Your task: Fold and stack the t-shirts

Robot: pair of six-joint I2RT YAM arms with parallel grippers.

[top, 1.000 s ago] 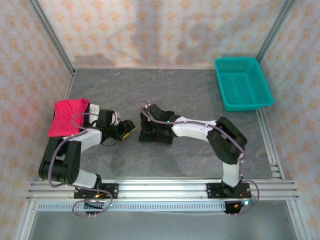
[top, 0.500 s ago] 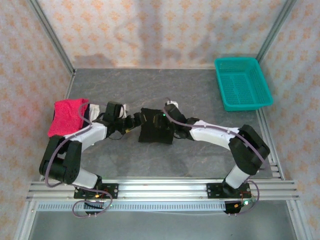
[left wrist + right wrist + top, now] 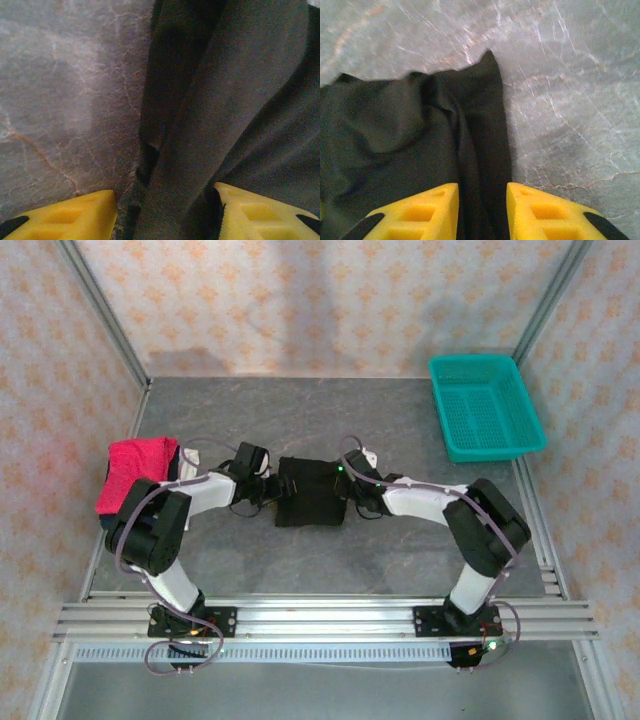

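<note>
The black t-shirt (image 3: 310,494) lies folded into a rectangle mid-table. My left gripper (image 3: 270,488) is at its left edge, jaws open and wide apart, with the shirt's edge fold (image 3: 175,150) lying between the yellow fingers (image 3: 75,217). My right gripper (image 3: 347,486) is at the shirt's right edge. Its yellow fingers (image 3: 427,210) stand close together on a ridge of black cloth (image 3: 480,150). The crimson-pink t-shirt (image 3: 137,472) lies folded at the table's left edge, apart from both grippers.
A teal mesh basket (image 3: 485,406) stands at the back right corner, with nothing inside. Metal frame posts and patterned walls enclose the grey stone-look table (image 3: 330,420). Rails run along the near edge by the arm bases.
The right arm has swung from over the black shirt to its right edge. The left gripper has travelled right and reached the shirt's left edge. The shirt lies flatter now.
</note>
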